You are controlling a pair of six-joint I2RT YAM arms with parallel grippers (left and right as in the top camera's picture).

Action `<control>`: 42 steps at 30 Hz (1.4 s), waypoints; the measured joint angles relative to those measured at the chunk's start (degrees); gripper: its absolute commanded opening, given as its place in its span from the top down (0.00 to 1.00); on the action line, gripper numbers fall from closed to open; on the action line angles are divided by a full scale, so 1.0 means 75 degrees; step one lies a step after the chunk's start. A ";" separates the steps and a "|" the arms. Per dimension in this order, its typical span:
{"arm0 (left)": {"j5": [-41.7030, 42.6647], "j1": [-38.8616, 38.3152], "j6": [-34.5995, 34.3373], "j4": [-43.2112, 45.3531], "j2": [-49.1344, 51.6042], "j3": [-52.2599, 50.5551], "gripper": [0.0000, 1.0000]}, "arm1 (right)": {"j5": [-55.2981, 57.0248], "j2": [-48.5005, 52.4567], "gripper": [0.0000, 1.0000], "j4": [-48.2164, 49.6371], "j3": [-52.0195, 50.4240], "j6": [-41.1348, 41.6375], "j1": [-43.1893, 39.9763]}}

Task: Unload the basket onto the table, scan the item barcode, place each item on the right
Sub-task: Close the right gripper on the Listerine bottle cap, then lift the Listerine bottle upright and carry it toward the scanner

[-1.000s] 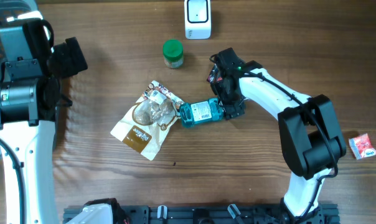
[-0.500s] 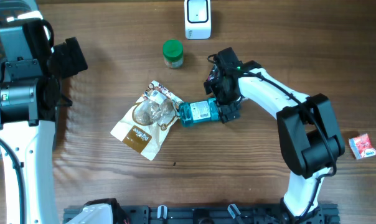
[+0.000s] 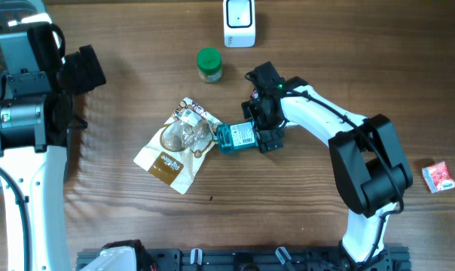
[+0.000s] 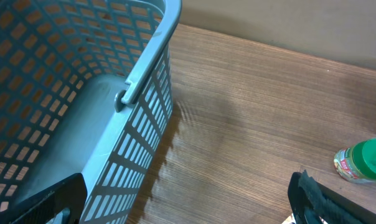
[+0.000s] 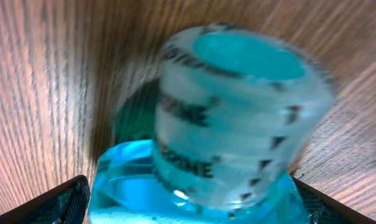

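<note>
Bottle (image 3: 236,137) lying on side, worktop (image 3: 288,218) centre, barcode label up, base against pouch (image 3: 175,147). Right claw (image 3: 264,138) spread at cap end, 2 fingers (image 5: 51,202) flanking neck; contact unclear. Left claw (image 4: 182,208) spread, near worktop's left edge beside basket (image 4: 63,93). Scanner (image 3: 239,22) at far edge.

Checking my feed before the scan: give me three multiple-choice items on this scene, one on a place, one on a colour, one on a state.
1. Where does the small red packet lie? A far left; B centre; C far right.
2. What colour is the lid of the jar? A green; B red; C white.
3. How is the teal bottle posed? A upright; B on its side; C upside down.
Key: 1 C, it lies alone near the right edge; 2 A, the lid shows green from overhead; 3 B, its barcode label faces up and its cap points sideways.
</note>
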 measured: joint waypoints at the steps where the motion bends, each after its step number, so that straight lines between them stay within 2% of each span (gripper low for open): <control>1: 0.0000 0.0000 0.0000 0.0000 0.0000 0.0000 0.00 | 0.0050 0.0000 0.01 -0.0029 0.0000 0.0178 0.0000; 5: 0.0000 0.0000 0.0000 0.0000 0.0000 0.0000 0.00 | 0.0254 0.0003 0.02 -0.0163 0.0000 0.0927 0.0000; 6: 0.0000 0.0000 0.0000 0.0000 0.0000 0.0000 0.00 | 0.0283 0.0003 0.05 -0.0166 0.0000 0.1046 0.0000; 9: 0.0000 0.0000 0.0000 0.0000 0.0000 0.0000 0.00 | 0.0332 0.0015 0.16 -0.0221 0.0000 0.1329 0.0000; 10: 0.0000 0.0000 0.0000 0.0000 0.0000 0.0000 0.00 | 0.0344 0.0015 0.25 -0.0230 0.0000 0.1416 0.0000; 12: 0.0000 0.0000 0.0000 0.0000 0.0000 0.0000 0.00 | 0.0353 0.0015 0.34 -0.0245 0.0000 0.1475 0.0000; 20: 0.0000 0.0000 0.0000 0.0000 0.0000 0.0000 0.00 | 0.0481 0.0012 0.33 -0.0224 0.0003 0.1169 0.0029; 32: 0.0000 0.0000 0.0000 0.0000 0.0000 0.0000 0.00 | 0.0927 -0.0239 0.34 0.0399 -0.0067 -0.1201 0.0061; 42: 0.0000 0.0000 0.0000 0.0000 0.0000 0.0000 0.00 | 0.1259 -0.2273 0.36 -0.0003 -0.0181 -0.1705 0.0055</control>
